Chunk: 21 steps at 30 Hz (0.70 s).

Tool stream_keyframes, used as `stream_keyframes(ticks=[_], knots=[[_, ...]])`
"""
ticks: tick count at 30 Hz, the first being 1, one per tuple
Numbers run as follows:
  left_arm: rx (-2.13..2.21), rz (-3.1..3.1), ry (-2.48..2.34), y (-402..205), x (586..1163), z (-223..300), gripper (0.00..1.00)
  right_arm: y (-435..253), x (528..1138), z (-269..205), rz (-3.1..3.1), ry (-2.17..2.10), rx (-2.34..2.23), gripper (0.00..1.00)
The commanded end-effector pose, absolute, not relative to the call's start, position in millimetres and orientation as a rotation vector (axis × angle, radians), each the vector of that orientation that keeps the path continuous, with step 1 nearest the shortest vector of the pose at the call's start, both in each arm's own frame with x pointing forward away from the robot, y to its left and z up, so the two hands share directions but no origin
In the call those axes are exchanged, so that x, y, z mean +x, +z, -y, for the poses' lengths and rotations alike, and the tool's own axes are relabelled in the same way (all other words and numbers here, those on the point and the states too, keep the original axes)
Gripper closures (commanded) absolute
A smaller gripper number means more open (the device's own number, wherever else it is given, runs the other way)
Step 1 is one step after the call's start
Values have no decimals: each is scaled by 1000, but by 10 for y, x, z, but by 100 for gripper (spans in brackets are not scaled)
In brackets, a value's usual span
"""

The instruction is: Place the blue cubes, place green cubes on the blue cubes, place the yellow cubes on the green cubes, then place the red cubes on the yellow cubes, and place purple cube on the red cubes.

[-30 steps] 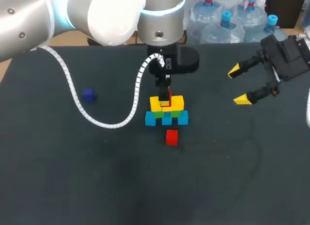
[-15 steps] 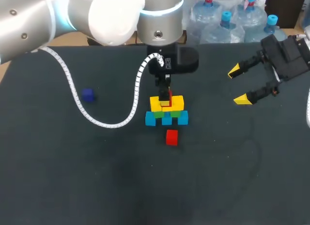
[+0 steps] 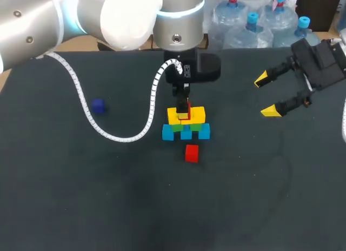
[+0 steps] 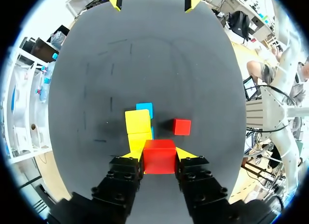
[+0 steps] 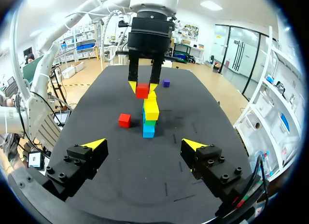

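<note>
A stack stands mid-table: blue cubes [image 3: 185, 133] at the base, green cubes [image 3: 186, 126] on them, yellow cubes [image 3: 186, 114] on top. My left gripper [image 3: 184, 106] hangs just over the yellow layer, shut on a red cube [image 4: 159, 156], which shows between its fingers in the left wrist view and in the right wrist view [image 5: 142, 91]. A second red cube [image 3: 191, 153] lies on the table in front of the stack. The purple cube [image 3: 98, 105] sits alone at the left. My right gripper [image 3: 266, 95] is open and empty, off to the right of the stack.
The left arm's white coiled cable [image 3: 108, 126] droops onto the dark table [image 3: 81, 197] left of the stack.
</note>
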<state>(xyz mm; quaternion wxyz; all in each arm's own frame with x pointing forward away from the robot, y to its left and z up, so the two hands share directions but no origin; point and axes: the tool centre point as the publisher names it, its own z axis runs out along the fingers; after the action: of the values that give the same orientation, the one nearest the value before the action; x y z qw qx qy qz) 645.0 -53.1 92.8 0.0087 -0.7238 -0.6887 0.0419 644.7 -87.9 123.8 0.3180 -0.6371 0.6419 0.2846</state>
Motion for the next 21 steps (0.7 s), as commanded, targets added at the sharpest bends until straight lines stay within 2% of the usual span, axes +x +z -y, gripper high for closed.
stream_keyframes(ticks=[1,21], knots=[[-2257,2145,134,936,6497,525,100,1235,6445,877,-1687,748,-1676,0],[-2260,2133,135,880,6613,527,100,1235,6445,877,-1687,748,-1676,0]])
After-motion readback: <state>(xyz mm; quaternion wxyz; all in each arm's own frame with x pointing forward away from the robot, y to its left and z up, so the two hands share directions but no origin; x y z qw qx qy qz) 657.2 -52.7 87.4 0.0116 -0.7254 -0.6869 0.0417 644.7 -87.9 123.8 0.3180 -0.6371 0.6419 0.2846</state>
